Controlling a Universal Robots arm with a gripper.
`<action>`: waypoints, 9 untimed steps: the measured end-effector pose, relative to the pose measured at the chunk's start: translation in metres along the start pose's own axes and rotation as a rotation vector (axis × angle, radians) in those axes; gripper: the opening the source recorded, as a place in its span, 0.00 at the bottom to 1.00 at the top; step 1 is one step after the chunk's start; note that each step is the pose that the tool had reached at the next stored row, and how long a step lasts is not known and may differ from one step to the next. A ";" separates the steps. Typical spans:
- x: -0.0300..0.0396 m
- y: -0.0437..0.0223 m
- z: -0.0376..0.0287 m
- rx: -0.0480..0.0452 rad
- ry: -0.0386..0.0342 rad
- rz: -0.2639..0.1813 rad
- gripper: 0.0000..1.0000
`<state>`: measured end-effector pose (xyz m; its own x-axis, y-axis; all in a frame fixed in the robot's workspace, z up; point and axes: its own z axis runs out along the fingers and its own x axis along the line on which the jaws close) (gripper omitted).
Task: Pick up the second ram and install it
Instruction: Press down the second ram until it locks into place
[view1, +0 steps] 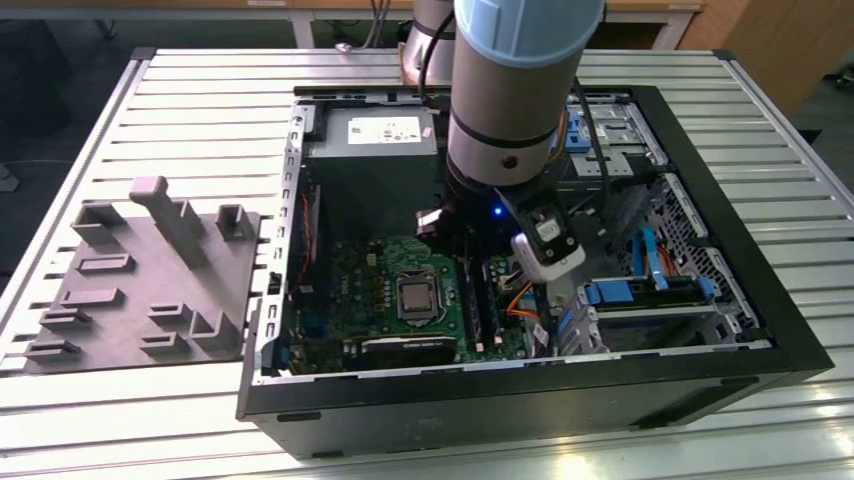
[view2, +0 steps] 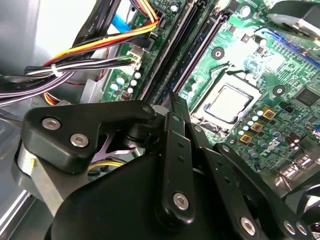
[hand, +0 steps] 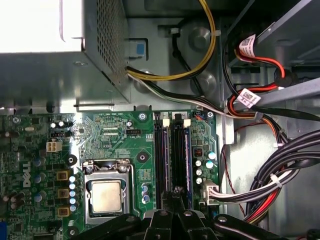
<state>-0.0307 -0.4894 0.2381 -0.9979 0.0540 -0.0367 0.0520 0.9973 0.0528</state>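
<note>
Gripper (hand: 172, 197) sits low over the memory slots (hand: 172, 150) at centre frame, fingers closed together; whether they grip the ram cannot be told.

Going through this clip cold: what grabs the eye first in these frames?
The robot arm reaching down into the open computer case on the slatted table. Its pincer sits right over the memory slots, beside the bare processor on the green board. On the exterior view's left lies a grey holder tray.
</note>
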 end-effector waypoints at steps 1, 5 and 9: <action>0.0000 -0.0003 0.0000 0.0000 0.0000 0.000 0.11; -0.0001 -0.0013 -0.0001 0.0000 0.0000 0.000 0.11; -0.0001 -0.0023 -0.0001 0.0000 0.0000 0.000 0.11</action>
<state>-0.0307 -0.4917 0.2381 -0.9979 0.0540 -0.0367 0.0520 0.9972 0.0529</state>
